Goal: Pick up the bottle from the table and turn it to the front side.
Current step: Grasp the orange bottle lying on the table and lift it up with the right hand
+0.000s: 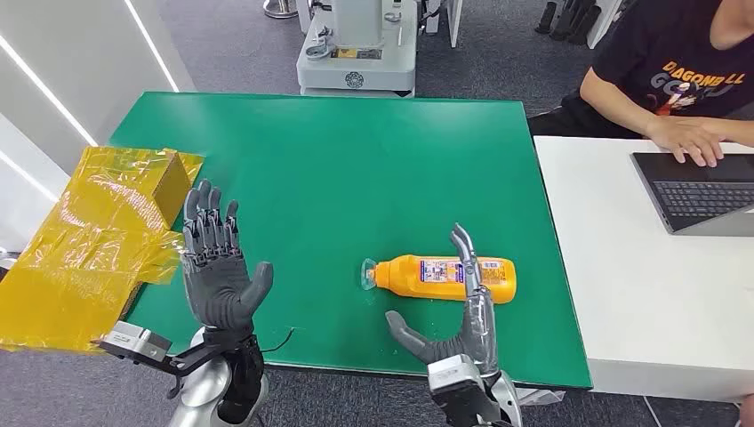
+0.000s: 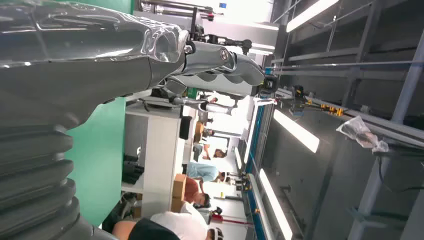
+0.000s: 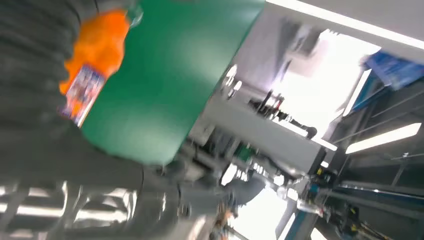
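Observation:
An orange bottle (image 1: 443, 277) with a clear cap and a blue-white label lies on its side on the green table (image 1: 338, 160), cap pointing left. My right hand (image 1: 458, 316) is raised just in front of the bottle, fingers straight and apart, thumb spread to the left, holding nothing. Part of its fingers overlaps the bottle's middle in the head view. The bottle (image 3: 90, 60) appears blurred beside the hand in the right wrist view. My left hand (image 1: 216, 267) is held up open over the table's front left, palm forward, far from the bottle. The left hand (image 2: 100, 55) also covers the left part of the left wrist view.
Crumpled yellow film (image 1: 80, 240) with a brown box (image 1: 169, 187) lies at the table's left edge. A white desk (image 1: 640, 285) on the right carries a laptop (image 1: 702, 196), where a seated person (image 1: 676, 80) types. A grey machine (image 1: 357, 49) stands behind the table.

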Available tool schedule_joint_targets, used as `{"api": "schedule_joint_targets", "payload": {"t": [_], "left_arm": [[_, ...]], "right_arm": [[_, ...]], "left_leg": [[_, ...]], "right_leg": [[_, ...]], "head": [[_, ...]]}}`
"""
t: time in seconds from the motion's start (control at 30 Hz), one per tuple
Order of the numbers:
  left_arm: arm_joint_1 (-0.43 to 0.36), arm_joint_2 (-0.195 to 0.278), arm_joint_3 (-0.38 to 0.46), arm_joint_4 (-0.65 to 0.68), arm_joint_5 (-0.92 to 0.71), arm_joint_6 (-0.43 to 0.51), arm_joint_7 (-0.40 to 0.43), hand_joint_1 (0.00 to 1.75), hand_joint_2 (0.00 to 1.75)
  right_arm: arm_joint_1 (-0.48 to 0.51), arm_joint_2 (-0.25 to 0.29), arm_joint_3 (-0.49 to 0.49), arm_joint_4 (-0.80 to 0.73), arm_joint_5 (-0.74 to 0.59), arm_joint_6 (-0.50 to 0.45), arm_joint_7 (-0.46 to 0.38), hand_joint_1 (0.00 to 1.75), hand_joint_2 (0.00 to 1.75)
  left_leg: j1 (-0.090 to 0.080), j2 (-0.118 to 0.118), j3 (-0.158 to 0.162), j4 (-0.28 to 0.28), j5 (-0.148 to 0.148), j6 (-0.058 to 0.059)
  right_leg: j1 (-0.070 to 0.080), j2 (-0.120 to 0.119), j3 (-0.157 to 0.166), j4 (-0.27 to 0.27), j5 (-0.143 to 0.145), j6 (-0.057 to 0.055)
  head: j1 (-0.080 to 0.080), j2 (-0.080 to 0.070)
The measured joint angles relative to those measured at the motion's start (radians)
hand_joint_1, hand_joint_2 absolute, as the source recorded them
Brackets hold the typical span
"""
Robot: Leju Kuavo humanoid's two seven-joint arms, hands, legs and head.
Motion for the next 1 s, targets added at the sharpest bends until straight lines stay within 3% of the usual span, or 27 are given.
{"api": "schedule_joint_targets", "payload": {"t": [0.17,0.33,0.53,0.83,1.0], "left_arm": [[-0.001,0.000,0.000,0.000,-0.002,-0.027,0.000,0.00,1.75],[-0.002,0.000,0.000,0.000,0.000,-0.040,0.000,0.00,1.75],[-0.003,0.005,0.000,0.000,0.014,-0.041,0.000,0.00,1.75],[-0.016,0.014,0.000,0.002,0.028,-0.058,0.000,0.00,1.75],[-0.019,0.019,0.000,0.002,0.029,-0.048,0.000,0.00,1.75]], "right_arm": [[-0.033,-0.057,-0.055,0.001,0.210,0.216,0.116,0.00,1.75],[-0.119,-0.133,-0.135,0.032,0.138,0.399,0.123,0.00,1.75],[-0.229,-0.241,-0.184,0.110,0.110,0.558,0.152,0.00,1.75],[-0.455,-0.433,-0.121,0.249,0.044,0.899,0.198,0.00,1.75],[-0.623,-0.471,-0.009,0.380,-0.034,0.957,0.166,0.00,1.75]], "left_leg": [[0.000,0.000,0.000,0.001,0.000,0.000],[0.000,0.000,0.000,0.001,0.000,0.000],[0.000,0.000,0.000,0.002,0.000,0.000],[-0.001,-0.002,-0.001,0.002,0.000,0.000],[-0.001,0.001,0.000,0.002,0.000,0.000]], "right_leg": [[0.000,0.000,0.000,0.000,0.000,0.000],[0.000,0.000,0.001,0.000,0.001,0.000],[0.000,0.000,0.001,0.000,0.001,0.000],[-0.001,-0.001,0.000,0.000,0.002,0.001],[-0.001,0.002,0.000,0.001,0.002,0.001]], "head": [[0.000,0.000],[0.000,0.000],[0.000,0.000],[0.000,0.000],[0.000,0.000]]}}
